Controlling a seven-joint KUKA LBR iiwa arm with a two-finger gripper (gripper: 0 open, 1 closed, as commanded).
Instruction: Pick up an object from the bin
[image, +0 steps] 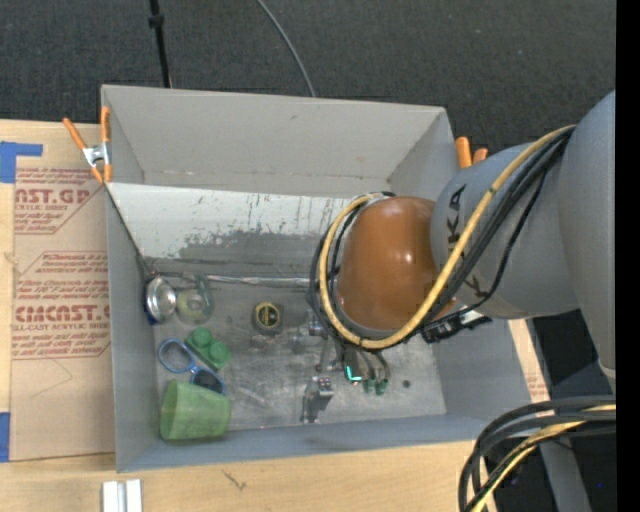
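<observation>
The claw (318, 392) hangs low near the front of the bin (280, 130), tucked under the arm's orange cover (388, 262). Whether it is open or closed I cannot tell, and nothing shows in its hold. Directly below it the floor looks bare and scuffed, so as I judge it no thing is yet picked.

The nearest piece is a small round dark button (266, 316) with a yellow ring, up and to the left of the claw and lying apart from everything else. That probably makes it the easiest to take.

Further left lie two green caps (205, 347) touching a blue loop (180, 358), with a green cup (193, 410) on its side just in front of them. Furthest left, against the wall, are a silver ladle (160, 298) and a clear glass piece (195, 298) beside it. These pieces lie close together and so look harder to take singly.
</observation>
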